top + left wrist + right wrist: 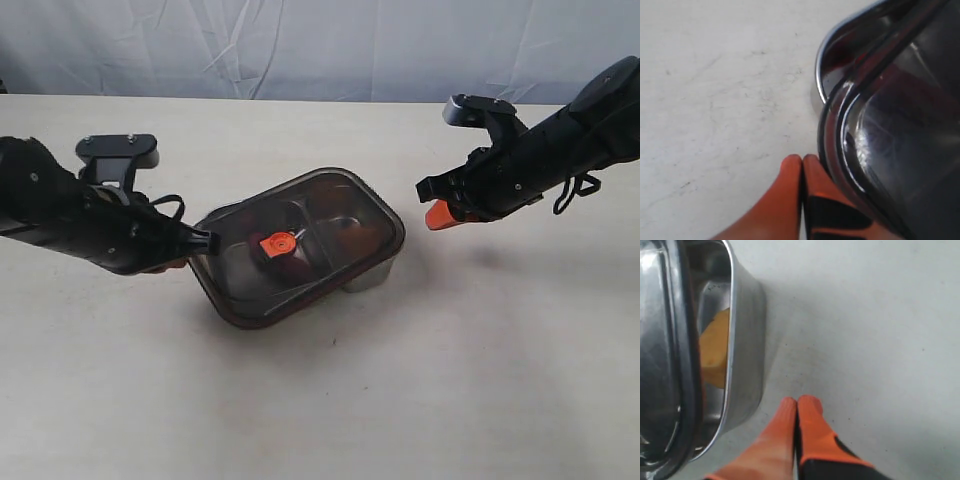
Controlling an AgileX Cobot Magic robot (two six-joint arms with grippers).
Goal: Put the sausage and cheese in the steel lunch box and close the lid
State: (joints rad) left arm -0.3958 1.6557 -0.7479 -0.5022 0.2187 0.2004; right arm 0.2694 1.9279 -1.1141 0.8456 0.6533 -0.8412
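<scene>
Wrinkled pale cloth (300,40) hung behind a bare, off-white table (320,400). Near the middle of the table stood the steel lunch box (368,277), with the dark translucent lid (335,200) lying on top of it. The lid sat askew, turned out of line with the box, so that a shiny steel corner stuck out from under it at about 5 o'clock in the exterior view. The orange valve (277,243) showed at the lid's centre.

The cheese (715,350) lay inside the box, in a compartment by the wall facing the right arm. The right wrist view caught it through the gap that the lid left uncovered. A dark red shape (292,264) showed through the lid just beside the valve; it was likely the sausage, though the smoky plastic blurred it too much to be sure.

The left gripper (802,161) was at 9 o'clock of the box, its orange fingers pressed together with nothing between them. One finger lay against the lid's rounded corner, where the box's steel rim also showed just outside the lid's edge.

The right gripper (796,402) hung above the table at about 2 o'clock of the box, clear of it. Its fingers were also pressed together and empty.
</scene>
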